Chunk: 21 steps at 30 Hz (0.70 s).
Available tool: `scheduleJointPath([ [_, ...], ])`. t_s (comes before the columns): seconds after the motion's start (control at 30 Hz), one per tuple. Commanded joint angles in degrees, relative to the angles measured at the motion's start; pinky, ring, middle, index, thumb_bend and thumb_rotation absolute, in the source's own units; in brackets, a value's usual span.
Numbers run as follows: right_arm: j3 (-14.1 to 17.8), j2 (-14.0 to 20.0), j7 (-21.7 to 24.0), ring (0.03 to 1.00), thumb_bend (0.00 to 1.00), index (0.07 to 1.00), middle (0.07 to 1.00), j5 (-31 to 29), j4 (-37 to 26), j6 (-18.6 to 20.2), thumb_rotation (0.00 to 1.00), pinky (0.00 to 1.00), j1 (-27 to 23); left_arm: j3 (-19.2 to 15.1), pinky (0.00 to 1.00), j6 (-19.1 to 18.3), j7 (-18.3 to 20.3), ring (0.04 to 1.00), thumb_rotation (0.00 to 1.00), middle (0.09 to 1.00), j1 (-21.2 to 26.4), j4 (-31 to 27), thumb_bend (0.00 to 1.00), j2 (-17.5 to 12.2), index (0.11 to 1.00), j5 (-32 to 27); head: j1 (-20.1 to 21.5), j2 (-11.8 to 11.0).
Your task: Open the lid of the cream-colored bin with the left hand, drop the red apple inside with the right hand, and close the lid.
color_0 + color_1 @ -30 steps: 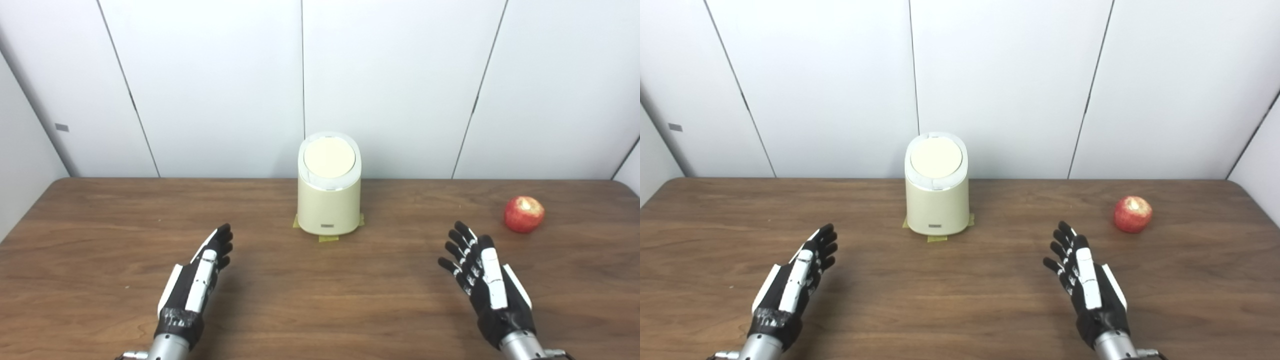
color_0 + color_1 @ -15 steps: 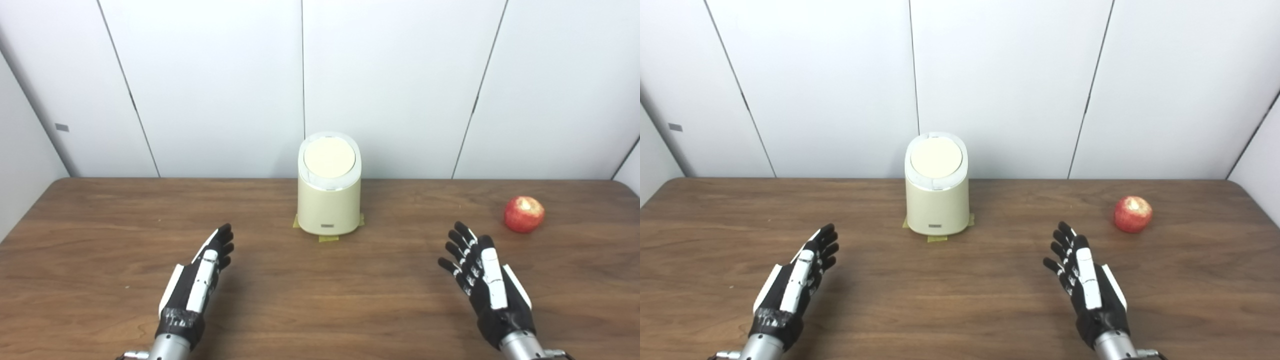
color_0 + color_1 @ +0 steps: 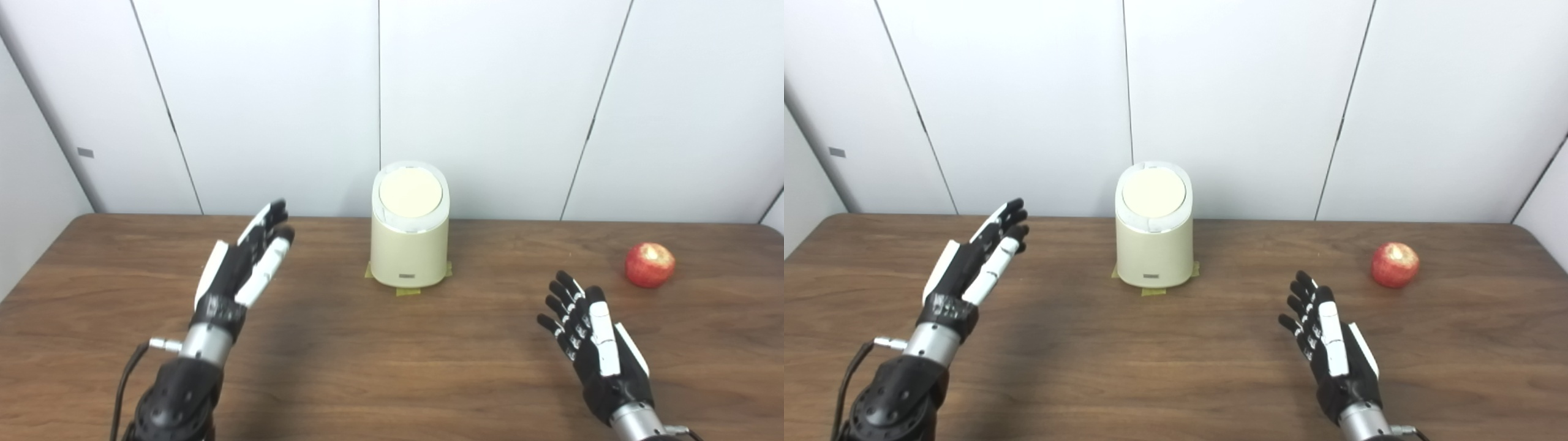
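The cream-colored bin [image 3: 409, 245] stands at the table's far middle, its round lid [image 3: 410, 192] shut flat on top. A red apple [image 3: 649, 265] lies on the wood far to the right. My left hand [image 3: 245, 263] is raised above the table left of the bin, open, fingers stretched toward the wall, well clear of the lid. My right hand [image 3: 591, 340] rests low at the near right, open and empty, short of the apple.
Yellow tape tabs [image 3: 407, 291] mark the bin's base. The brown wooden table [image 3: 380, 367] ends at white wall panels [image 3: 490, 92] just behind the bin. A black cable [image 3: 122, 383] hangs by my left forearm.
My left hand has swung up and forward toward the bin's left side. The camera shifted slightly. The right hand, bin and apple stayed put.
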State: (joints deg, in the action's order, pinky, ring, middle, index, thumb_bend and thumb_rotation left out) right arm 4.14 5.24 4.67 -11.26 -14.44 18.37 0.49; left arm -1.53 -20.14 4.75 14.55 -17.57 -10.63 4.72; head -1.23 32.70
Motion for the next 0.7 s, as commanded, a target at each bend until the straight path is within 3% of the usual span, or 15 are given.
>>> scheduleJointPath([
  [0.0,0.36,0.20,0.52,0.964,0.60,0.963,0.967,-0.61,-1.27,-2.56,1.00,0.89,-1.96,-0.30,0.89,-0.91,-0.31,0.925,0.74,0.950,4.47,0.10,0.58,-0.48,0.960,0.21,-0.04,0.01],
  [0.23,0.05,0.53,0.75,0.963,0.59,0.969,0.967,-0.16,-1.19,-3.05,0.97,0.88,-1.87,1.96,0.87,-4.53,-0.14,0.914,0.73,0.941,13.62,4.21,0.68,-2.24,0.943,4.85,0.18,-0.08],
  [0.33,0.10,0.44,0.59,0.963,0.60,0.970,0.969,-0.22,-1.20,-2.96,0.95,0.88,-1.86,3.38,0.84,-6.12,0.35,0.902,0.67,0.921,16.95,5.94,0.70,-2.59,0.937,6.92,0.18,-0.04],
  [0.4,0.07,0.34,0.36,0.960,0.61,0.966,0.965,0.02,-1.19,-3.00,0.89,0.87,-1.81,4.30,0.88,-6.57,1.36,0.922,0.55,0.932,19.42,7.85,0.74,-2.91,0.945,7.48,0.22,-0.08],
  [0.67,-0.17,-0.01,0.24,0.957,0.62,0.964,0.965,0.17,-1.07,-3.25,0.82,0.86,-1.81,8.89,0.88,-4.09,4.58,0.927,0.35,0.947,28.13,18.97,0.88,-5.00,0.955,9.21,0.49,-0.20],
])
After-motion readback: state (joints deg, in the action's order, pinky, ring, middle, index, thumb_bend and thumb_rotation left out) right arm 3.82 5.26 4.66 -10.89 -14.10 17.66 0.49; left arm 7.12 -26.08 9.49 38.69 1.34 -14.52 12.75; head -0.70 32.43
